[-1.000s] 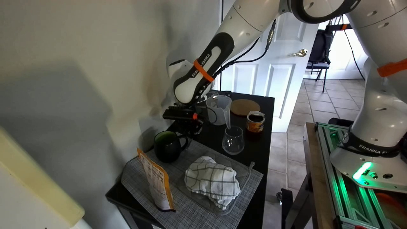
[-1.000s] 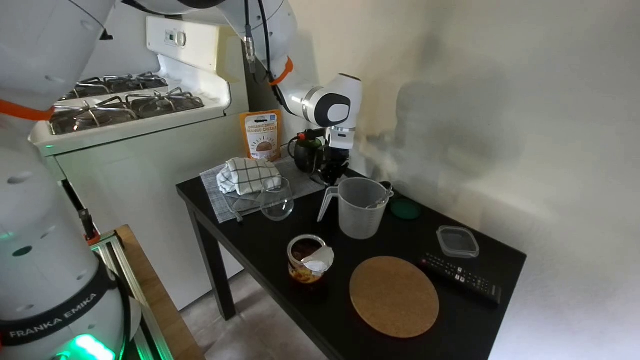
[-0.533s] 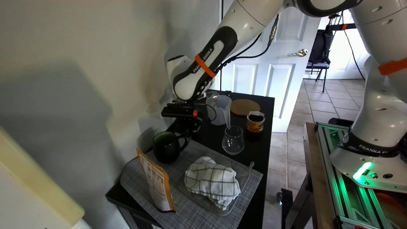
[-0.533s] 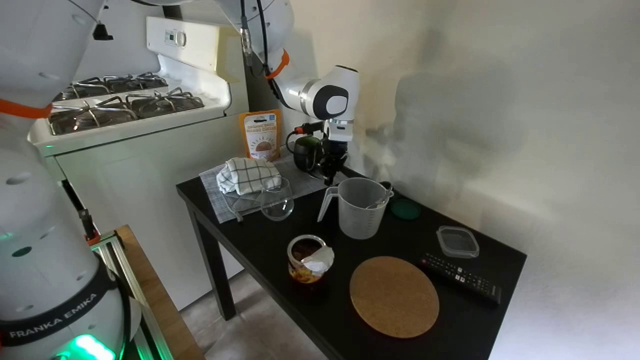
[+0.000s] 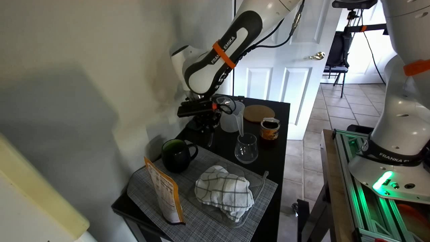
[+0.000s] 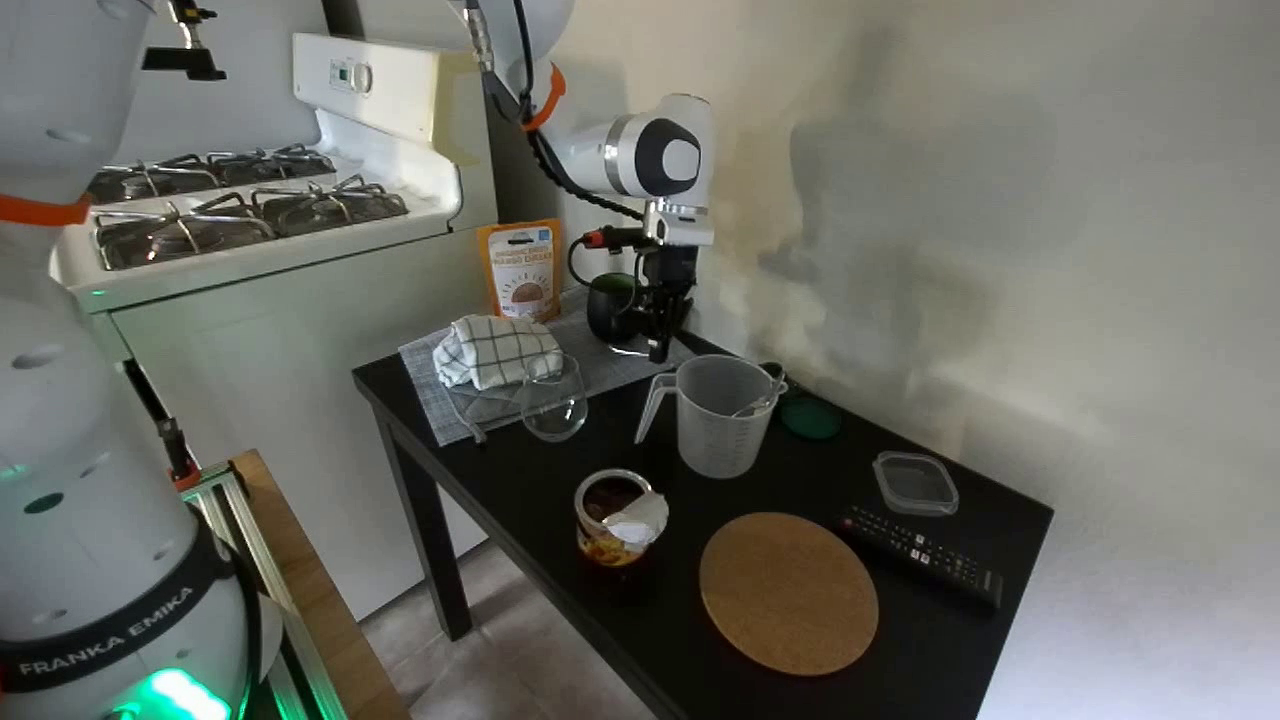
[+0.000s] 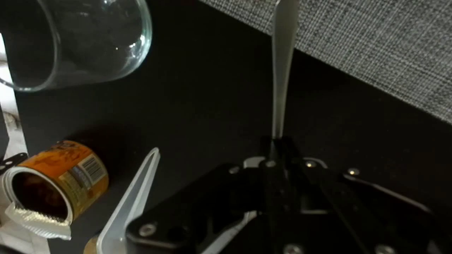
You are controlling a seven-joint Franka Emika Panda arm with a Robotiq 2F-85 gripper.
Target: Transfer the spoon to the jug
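Spoon [image 7: 282, 67] is clamped in the gripper [image 7: 278, 141], its jaws drawn together on the narrow shaft. Jug [image 6: 722, 425] stands upright on the black table [image 6: 940, 650]. Spoon and gripper are outside the jug, near it, on the side toward the dark mug [image 5: 176, 158]. 1 clear glass [image 5: 246, 151] stands near the jug's handle. On the jug's side away from the gripper stands 1 can [image 6: 598, 530], lid peeled back; 1 round brown board [image 6: 788, 595] lies there also, flat on the table.
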